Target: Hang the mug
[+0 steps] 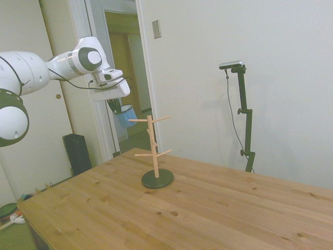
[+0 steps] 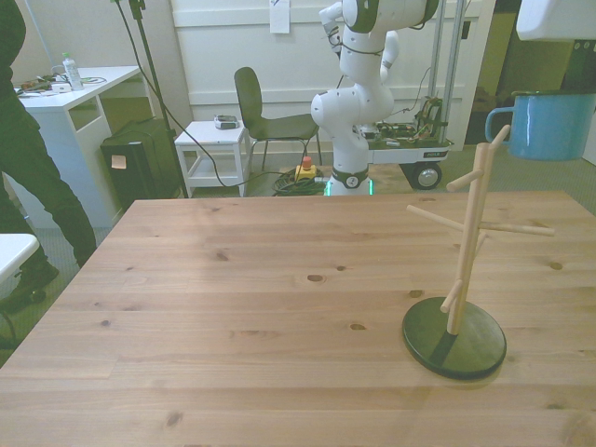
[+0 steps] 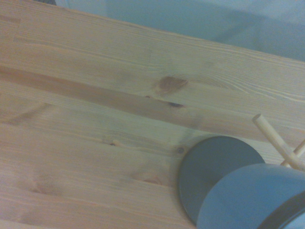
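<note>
The light-blue mug hangs in the air, held at its rim by my gripper, which is shut on it. It sits level with the top of the wooden rack, on the side facing the arm. In the front view the mug is at the right edge, its handle right next to the tip of the rack's top peg; whether they touch I cannot tell. From the wrist, the mug hovers over the rack's dark round base, with a peg beside it.
The rack's base stands near the front view's right end of the wooden table. A person stands beyond the table at the front view's left. A chair and small white furniture are behind the table.
</note>
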`<state>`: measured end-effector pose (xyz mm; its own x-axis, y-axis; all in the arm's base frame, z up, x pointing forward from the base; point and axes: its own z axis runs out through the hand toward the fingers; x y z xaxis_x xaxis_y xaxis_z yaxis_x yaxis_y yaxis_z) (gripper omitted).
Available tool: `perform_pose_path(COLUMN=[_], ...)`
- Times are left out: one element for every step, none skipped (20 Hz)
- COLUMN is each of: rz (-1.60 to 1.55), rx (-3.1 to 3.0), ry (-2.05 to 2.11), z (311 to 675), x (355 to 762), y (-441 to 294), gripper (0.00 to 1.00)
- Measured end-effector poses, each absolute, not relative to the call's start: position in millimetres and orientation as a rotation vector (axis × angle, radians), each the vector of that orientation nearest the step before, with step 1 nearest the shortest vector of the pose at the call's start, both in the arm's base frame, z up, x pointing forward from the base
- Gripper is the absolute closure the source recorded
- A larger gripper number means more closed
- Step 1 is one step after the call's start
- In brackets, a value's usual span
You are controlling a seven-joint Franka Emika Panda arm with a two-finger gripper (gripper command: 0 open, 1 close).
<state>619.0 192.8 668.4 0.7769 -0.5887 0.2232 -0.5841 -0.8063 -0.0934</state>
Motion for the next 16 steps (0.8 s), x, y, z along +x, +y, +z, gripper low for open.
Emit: perform_pose_path(rz=[-0.377,-0.375,-0.371,-0.366,-0.361,-0.357,-0.353,-0.349,-0.347,-0.349,-0.349,-0.346,-0.345,-0.342,-0.343,-0.341], rx=[-2.943,-2.943,-2.943,-2.944,-2.945,-2.946,-2.946,-2.946,-2.946,-2.943,-2.941,-2.941,-2.941,-2.941,-2.940,-2.940], ry=[0.973,0.975,0.978,0.980,0.982,0.984,0.986,0.989,0.997,1.003,1.007,1.009,1.011,1.012,1.012,1.012], z=[669,669,669,668,669,668,668,668,668,667,666,665,664,663,663,662], x=[621,624,627,630,633,636,639,642,645,648,651,653,655,657,658,659], y=[191,189,188,186,184,182,179,177,174,172,171,170,170,170,170,170], gripper=[1.00,1.00,1.00,1.00,1.00,1.00,1.00,1.00,1.00,1.00,1.00,1.00,1.00,1.00,1.00,0.00])
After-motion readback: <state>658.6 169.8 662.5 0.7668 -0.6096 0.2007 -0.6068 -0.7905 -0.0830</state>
